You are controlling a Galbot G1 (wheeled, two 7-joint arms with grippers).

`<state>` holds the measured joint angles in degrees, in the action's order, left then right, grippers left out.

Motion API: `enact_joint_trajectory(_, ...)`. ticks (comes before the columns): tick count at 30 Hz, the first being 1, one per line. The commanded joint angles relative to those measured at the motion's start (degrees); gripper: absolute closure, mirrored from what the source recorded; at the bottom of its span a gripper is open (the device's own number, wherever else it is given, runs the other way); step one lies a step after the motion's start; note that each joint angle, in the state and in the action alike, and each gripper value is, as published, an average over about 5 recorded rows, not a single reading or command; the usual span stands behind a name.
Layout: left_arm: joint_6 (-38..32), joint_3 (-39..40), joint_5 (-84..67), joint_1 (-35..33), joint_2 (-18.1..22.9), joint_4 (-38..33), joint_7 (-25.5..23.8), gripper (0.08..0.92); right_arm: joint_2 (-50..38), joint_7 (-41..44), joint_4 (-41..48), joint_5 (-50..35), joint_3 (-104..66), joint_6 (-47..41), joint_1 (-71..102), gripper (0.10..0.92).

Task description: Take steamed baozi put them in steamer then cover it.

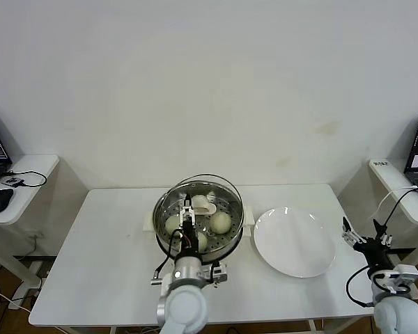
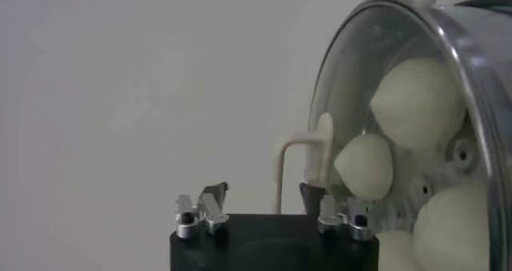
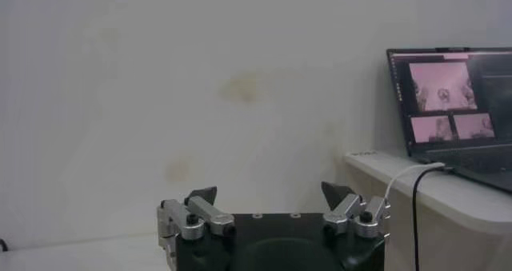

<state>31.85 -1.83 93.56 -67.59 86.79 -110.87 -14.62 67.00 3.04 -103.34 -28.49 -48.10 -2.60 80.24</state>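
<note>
Both sets of fingers stood open and empty: the left gripper (image 1: 189,224) hung over the steamer (image 1: 164,221), right at the bar handle of the cover (image 1: 203,204), while the right gripper (image 1: 366,235) waited well apart, beyond the white plate (image 1: 295,241). The cover lay on the steamer over the steamed baozi (image 1: 221,222), its handle between the spread left fingers (image 2: 323,207), but it was still tilted, its back edge raised off the rim.

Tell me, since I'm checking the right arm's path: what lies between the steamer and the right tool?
In the head view, only the empty white plate lies on the table between the steamer and the open right tool, which waits at the table's right edge.
</note>
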Motion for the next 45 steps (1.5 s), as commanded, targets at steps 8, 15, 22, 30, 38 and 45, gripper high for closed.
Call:
enact_joint_trajectory(8, -0.11, -2.19, -2.61, -5.68, -4.02, -13.78, -0.36, 0.177, 0.17, -0.03, -1.44, 0.06, 0.23, -0.38, 0.39, 0.203)
enact_joint_trajectory(15, -0.97, -6.71, -10.90, -6.95, -6.41, -21.92, 0.42, 0.177, 0.64, 0.14, -5.53, -0.69, 1.13, -2.21, 2.67, 0.203)
enact_joint_trajectory(22, -9.47, -26.11, -46.94, -8.83, -9.63, -22.51, 9.71, 0.177, 1.66, -1.24, -9.80, 1.34, 4.99, -5.05, 6.05, 0.203)
enact_joint_trajectory(30, -29.17, -37.56, -79.96, -17.50, -12.00, -14.77, 22.68, 0.177, 4.52, -1.73, -10.46, 3.87, 5.73, -2.73, 9.03, 0.203)
enact_joint_trajectory(38, -34.93, -40.59, -91.65, -25.64, -11.94, -8.53, 24.21, 0.177, 9.18, -3.29, -12.07, 9.54, 5.31, -5.07, 12.41, 0.203)
enact_joint_trajectory(45, -28.79, -40.08, -94.69, -27.18, -11.58, -7.18, 22.51, 0.177, 9.46, -4.32, -12.35, 8.48, 6.20, -5.31, 12.88, 0.203)
